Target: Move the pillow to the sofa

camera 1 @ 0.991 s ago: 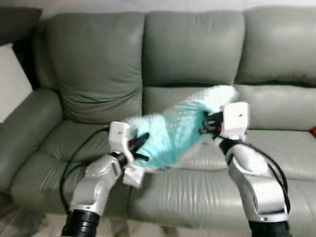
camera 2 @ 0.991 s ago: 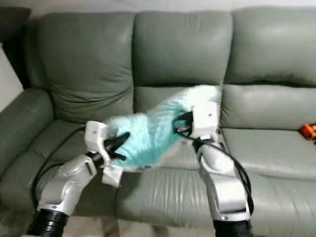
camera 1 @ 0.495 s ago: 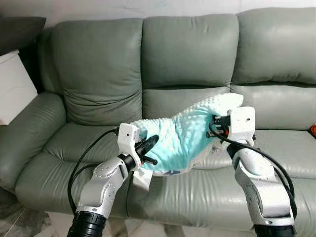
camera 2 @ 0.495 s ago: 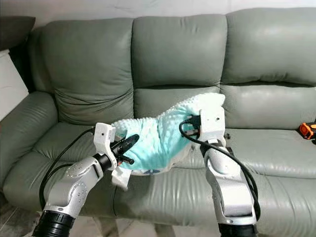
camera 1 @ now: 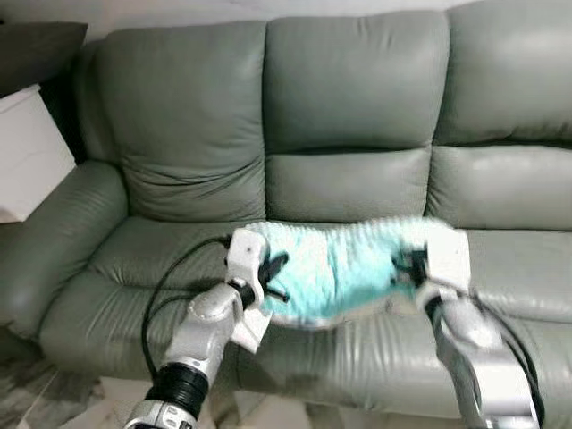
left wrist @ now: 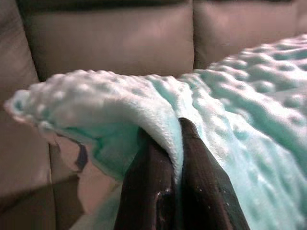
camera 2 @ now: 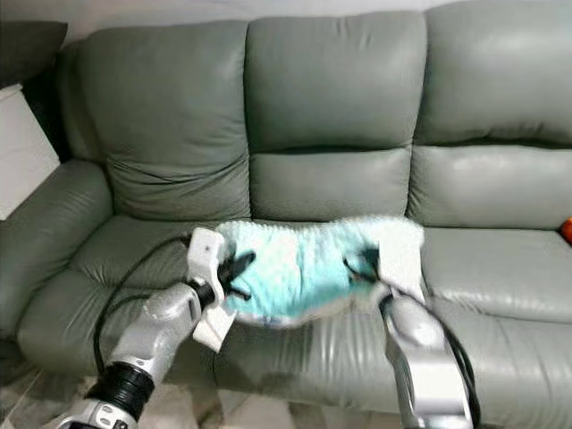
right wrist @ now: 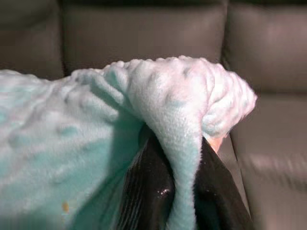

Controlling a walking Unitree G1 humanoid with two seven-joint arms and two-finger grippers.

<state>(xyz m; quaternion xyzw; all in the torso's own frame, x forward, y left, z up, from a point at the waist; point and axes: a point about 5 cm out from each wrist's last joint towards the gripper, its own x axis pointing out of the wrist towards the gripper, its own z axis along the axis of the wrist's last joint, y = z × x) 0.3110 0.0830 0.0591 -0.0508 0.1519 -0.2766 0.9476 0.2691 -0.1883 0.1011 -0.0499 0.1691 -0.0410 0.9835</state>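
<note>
Nearest to me, low in the frame, both silver arms rise from the bottom edge, the left arm (camera 1: 201,335) at lower left with a black cable looping off it, the right arm (camera 1: 478,366) at lower right, blurred. I see the left gripper (camera 1: 268,273) at centre-left pinching the left edge of the pillow (camera 1: 344,268), and in the left wrist view its two black fingers (left wrist: 144,191) are drawn close together with a fold of the bumpy mint fabric clamped between them. The right gripper (camera 1: 407,268) at centre-right has the other edge; in the right wrist view its fingers (right wrist: 144,191) are squeezed narrow on a bunched ridge of the same fabric. The pillow is a soft teal, dotted-texture thing, stretched sideways between the two grippers in the middle of the frame, sagging a bit in the centre, over the front part of the sofa's (camera 1: 357,89) middle seat cushion; I can't tell if its underside touches the cushion, the blur hides it. Behind it are the grey-green leather seat cushions, then the three back cushions across the upper half of the frame. At the left edge the sofa armrest (camera 1: 49,241) curves down, and above it, upper left, sits a white block-like thing (camera 1: 31,147). At the far right edge of the right eye view there is a small orange bit (camera 2: 567,228) on the seat, too small to identify.
</note>
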